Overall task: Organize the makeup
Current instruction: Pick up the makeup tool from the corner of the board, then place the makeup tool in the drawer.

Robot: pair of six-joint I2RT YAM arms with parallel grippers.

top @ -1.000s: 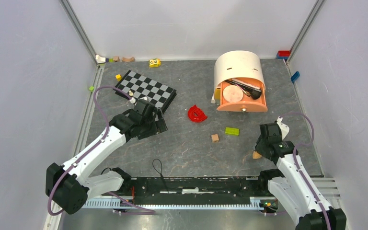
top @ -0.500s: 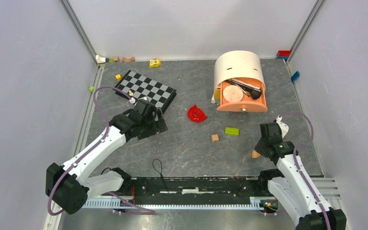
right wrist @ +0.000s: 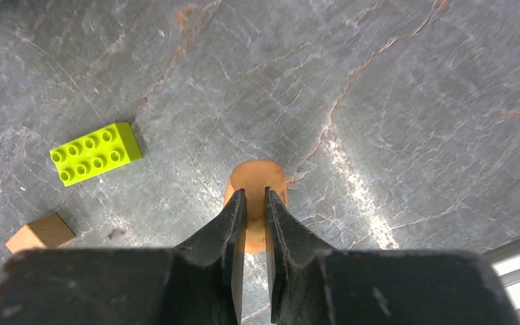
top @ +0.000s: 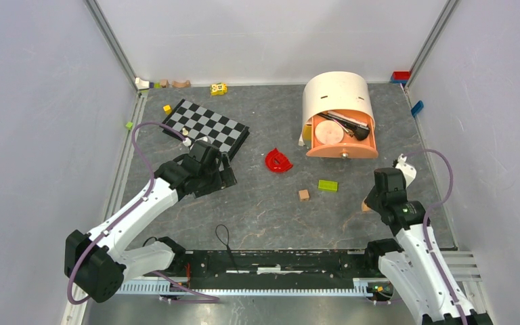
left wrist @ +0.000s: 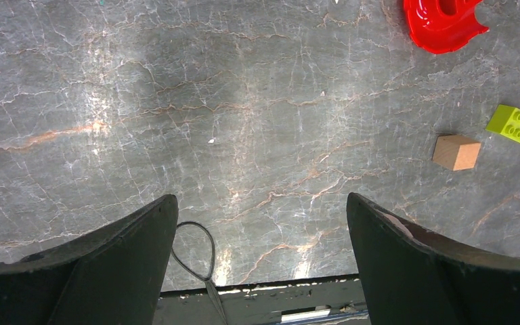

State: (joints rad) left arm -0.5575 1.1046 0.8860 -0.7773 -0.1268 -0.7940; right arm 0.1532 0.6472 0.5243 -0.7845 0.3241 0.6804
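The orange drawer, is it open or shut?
Open. The drawer sticks out from under its white cover, so the brushes and round compact inside show.

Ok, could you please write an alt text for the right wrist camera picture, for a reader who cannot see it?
The right claw, two black fingers seen from above, is pinched on an orange teardrop-shaped makeup sponge over a grey marbled table. A lime-green studded plastic brick and a small wooden cube lie at the picture's left.
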